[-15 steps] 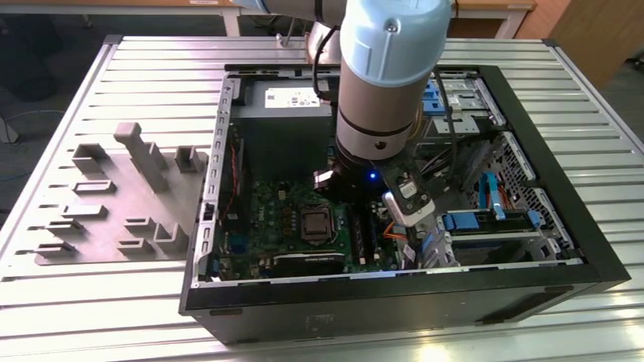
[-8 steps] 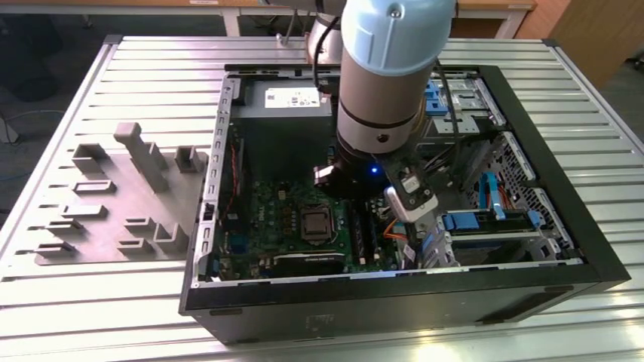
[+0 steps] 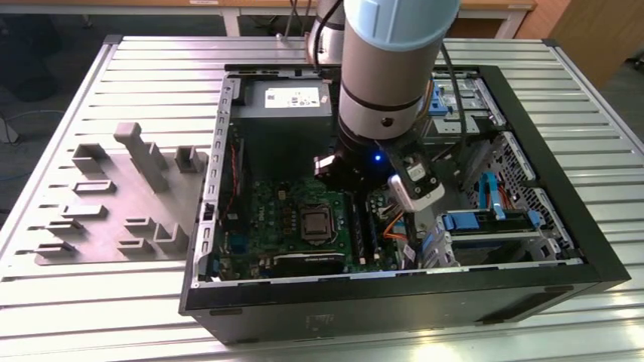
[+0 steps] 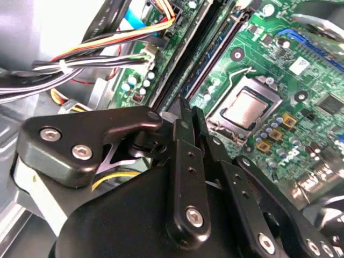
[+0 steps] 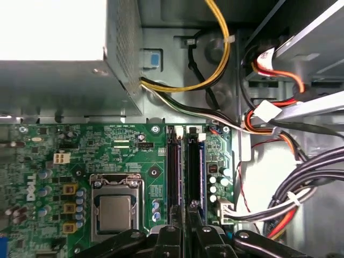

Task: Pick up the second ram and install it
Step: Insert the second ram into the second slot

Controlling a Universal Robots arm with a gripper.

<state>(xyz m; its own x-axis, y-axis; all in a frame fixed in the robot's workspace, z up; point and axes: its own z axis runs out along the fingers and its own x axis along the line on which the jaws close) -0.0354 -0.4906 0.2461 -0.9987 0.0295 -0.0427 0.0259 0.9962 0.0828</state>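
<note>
Matt black tool (image 4: 185, 115), ribbed metal table (image 3: 151, 60)

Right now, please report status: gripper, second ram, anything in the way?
Gripper down inside case, at memory slots. Second ram: held or seated, cannot tell. Cables beside slots, not across them.
</note>
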